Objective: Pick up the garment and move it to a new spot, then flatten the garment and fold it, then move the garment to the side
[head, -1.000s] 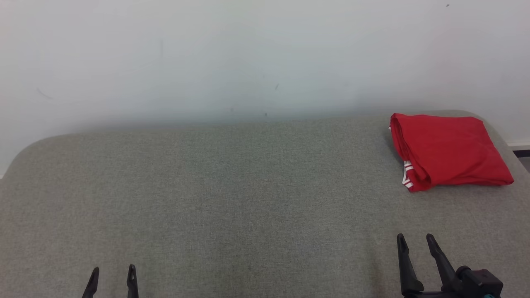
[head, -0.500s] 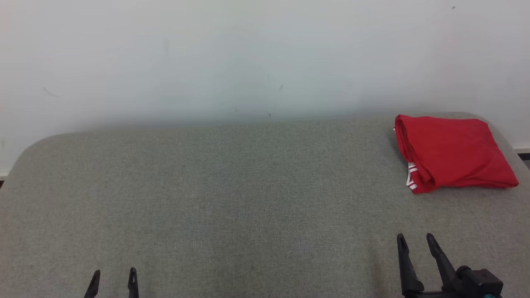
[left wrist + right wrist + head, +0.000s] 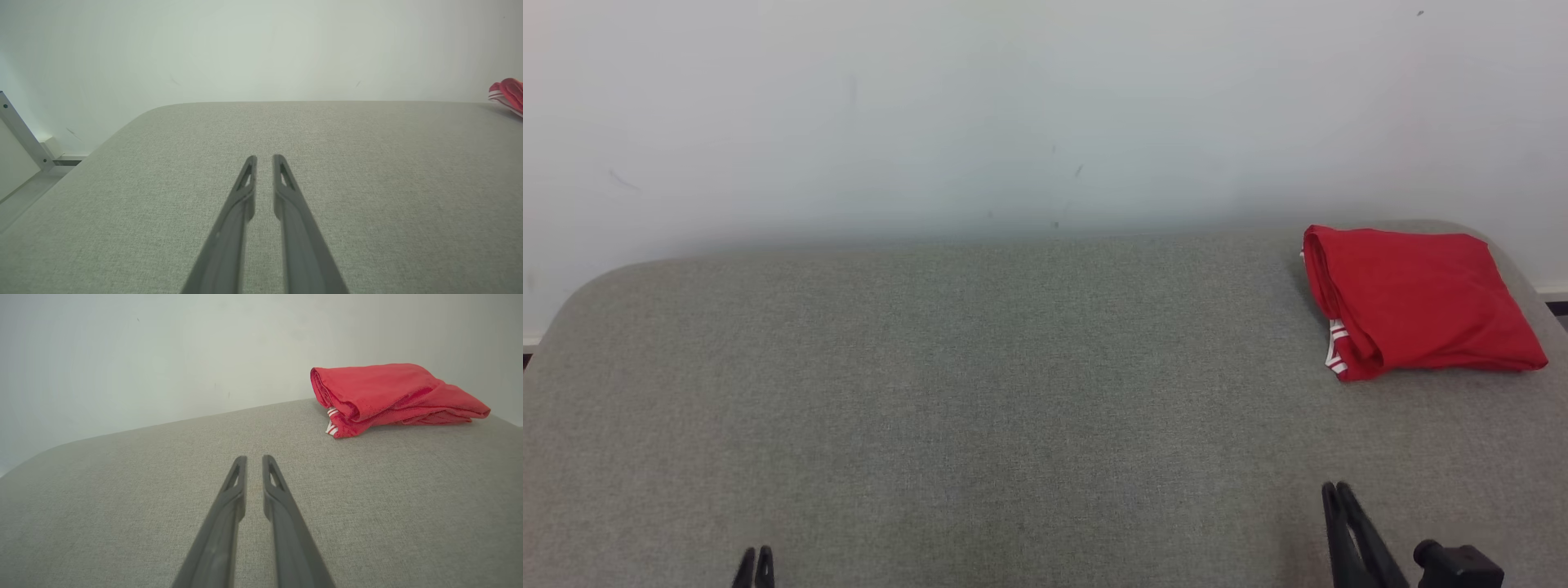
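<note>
So my left end effector (image 3: 755,563) and right end effector (image 3: 1337,491) are both at the near edge of the table (image 3: 1013,367), fingers just a slit apart and gripping nothing. The red garment (image 3: 1417,298) lies folded in the far right corner, well apart from both.

garment (image 3: 1417,298) on table (image 3: 980,392), far right

Head camera looks forward and down across a grey counter (image 3: 1013,392) toward a pale wall (image 3: 1013,98). Each wrist camera sits low and close over the counter, sighting along the left pincer (image 3: 264,159) or right pincer (image 3: 254,458). All three share the red garment (image 3: 1417,298) at the far right corner.
</note>
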Motion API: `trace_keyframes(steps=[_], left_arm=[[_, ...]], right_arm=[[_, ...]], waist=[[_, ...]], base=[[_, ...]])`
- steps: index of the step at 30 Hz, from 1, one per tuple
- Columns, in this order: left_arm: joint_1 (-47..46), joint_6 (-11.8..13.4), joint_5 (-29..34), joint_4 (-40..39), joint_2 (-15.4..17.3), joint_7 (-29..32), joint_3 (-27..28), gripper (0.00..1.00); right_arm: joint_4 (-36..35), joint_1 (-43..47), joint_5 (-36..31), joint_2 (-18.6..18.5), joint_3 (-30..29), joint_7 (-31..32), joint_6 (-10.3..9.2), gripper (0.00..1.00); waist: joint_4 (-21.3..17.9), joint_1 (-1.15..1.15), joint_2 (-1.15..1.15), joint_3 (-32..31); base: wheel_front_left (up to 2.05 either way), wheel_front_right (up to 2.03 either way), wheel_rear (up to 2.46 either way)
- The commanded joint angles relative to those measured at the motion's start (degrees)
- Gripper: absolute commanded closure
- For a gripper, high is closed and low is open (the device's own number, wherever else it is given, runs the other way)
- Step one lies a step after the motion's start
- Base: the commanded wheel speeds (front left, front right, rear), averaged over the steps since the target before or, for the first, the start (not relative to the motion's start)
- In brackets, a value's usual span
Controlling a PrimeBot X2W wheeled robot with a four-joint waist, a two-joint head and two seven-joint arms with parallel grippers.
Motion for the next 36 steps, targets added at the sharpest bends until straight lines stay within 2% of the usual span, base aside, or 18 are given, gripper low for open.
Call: trace_keyframes(steps=[1,21,36], left_arm=[[-0.31,0.0,-0.68,0.42,-0.04,0.34,0.21,1.0],[-3.82,-0.12,-23.39,1.06,-0.2,5.77,0.34,1.0],[-5.82,-0.21,-36.33,1.45,-0.29,8.84,0.38,1.0]], right_arm=[[0.29,-0.07,0.67,0.1,-0.09,0.27,0.0,1.0],[-0.19,-2.61,20.59,1.27,-1.41,5.67,-0.02,1.0],[-0.45,-4.06,32.03,1.94,-2.13,8.71,-0.03,1.0]], waist=[[0.01,0.0,0.0,0.02],[0.28,0.0,0.0,0.58],[0.47,0.0,0.0,0.97]], base=[[0.0,0.0,0.0],[0.0,0.0,0.0],[0.0,0.0,0.0]])
